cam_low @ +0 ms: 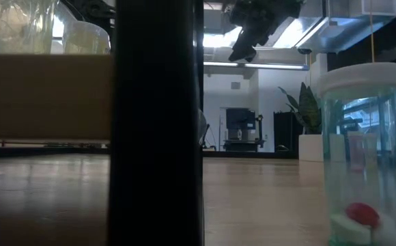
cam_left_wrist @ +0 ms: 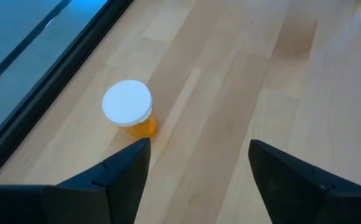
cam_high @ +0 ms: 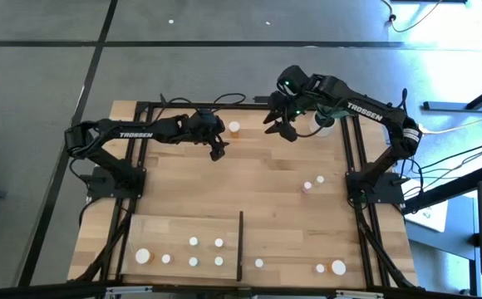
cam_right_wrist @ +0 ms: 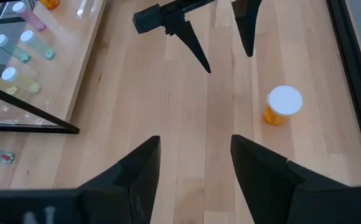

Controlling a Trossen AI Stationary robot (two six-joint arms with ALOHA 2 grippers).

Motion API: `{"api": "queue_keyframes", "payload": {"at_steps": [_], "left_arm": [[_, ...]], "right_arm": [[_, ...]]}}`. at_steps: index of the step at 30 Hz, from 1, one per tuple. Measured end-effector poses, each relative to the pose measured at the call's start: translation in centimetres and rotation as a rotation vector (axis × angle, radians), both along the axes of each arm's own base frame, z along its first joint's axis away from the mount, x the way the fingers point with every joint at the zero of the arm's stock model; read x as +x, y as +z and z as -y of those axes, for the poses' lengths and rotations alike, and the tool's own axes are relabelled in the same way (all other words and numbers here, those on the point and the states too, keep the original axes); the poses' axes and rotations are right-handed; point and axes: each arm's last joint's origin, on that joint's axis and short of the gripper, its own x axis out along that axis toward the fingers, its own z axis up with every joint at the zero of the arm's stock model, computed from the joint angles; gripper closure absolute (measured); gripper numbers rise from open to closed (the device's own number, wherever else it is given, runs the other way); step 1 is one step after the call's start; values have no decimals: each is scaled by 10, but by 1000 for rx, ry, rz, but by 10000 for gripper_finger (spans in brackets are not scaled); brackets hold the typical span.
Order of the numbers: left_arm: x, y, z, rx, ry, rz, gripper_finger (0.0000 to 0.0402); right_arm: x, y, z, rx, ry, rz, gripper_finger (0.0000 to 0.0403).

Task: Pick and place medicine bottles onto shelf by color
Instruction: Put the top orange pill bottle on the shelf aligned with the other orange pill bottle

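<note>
Arms reach in from both sides toward the far edge of the table point(cam_high: 274, 178). The left gripper point(cam_high: 218, 151) hangs above the wood with its fingers point(cam_left_wrist: 124, 180) spread apart and nothing between them; an orange bottle point(cam_high: 234, 128) with a white cap stands upright just beside it, close to the black rail at the far edge. In the left wrist view that same bottle sits on the boards ahead of the fingertips, apart from them. The right gripper point(cam_high: 284, 129) is raised over the table a little farther along the same edge, also parted and holding nothing; in its wrist view the two dark fingers point(cam_right_wrist: 137, 174) frame bare boards, with the orange bottle and the left arm's fingers farther off.

The shelf point(cam_high: 183, 249), a pale plank panel with a thin black strip point(cam_high: 240, 246) upright along one short side, lies at the near left of the table. On it stand several white-capped bottles: a larger one point(cam_high: 143, 257) toward its left end and smaller ones point(cam_high: 206, 252) in two short rows. Beyond the strip, still on the tabletop, are a small bottle point(cam_high: 258, 263) just beside it, then a small one and a larger orange one point(cam_high: 338, 267) near the right corner. Two more small bottles point(cam_high: 313, 183), one pinkish, stand toward the right rail at mid-table. A white pot point(cam_high: 324, 124) with a green plant sits behind the right arm.
</note>
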Motion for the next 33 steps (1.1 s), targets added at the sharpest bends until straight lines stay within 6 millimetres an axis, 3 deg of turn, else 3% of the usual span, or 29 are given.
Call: {"api": "queue_keyframes", "payload": {"at_steps": [5,15,22,33], "left_arm": [[0,0,0,0,-20,-1,121],[-5,-21,2,64,-4,107,7],[-20,-45,13,190,34,323,4],[-14,-69,16,279,60,274,4]], "right_arm": [[0,0,0,0,0,0,205],[0,0,0,0,0,0,205],[0,0,0,0,0,0,205],[0,0,0,0,0,0,205]]}}
